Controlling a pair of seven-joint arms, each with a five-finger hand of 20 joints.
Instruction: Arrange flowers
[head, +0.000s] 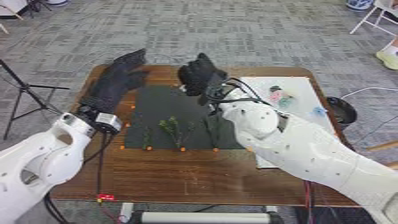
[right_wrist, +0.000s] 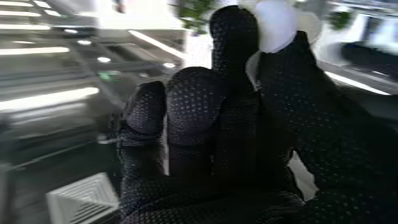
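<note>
Apparently partway, with slender green sprigs left to arrange near centre.
Holding nothing in the black-gloved right hand, upper centre.

The left robot hand is above the worktop's far left corner, fingers extended. The right arm slants over the near right corner; the right robot hand, near the far edge's middle, holds nothing.
</note>
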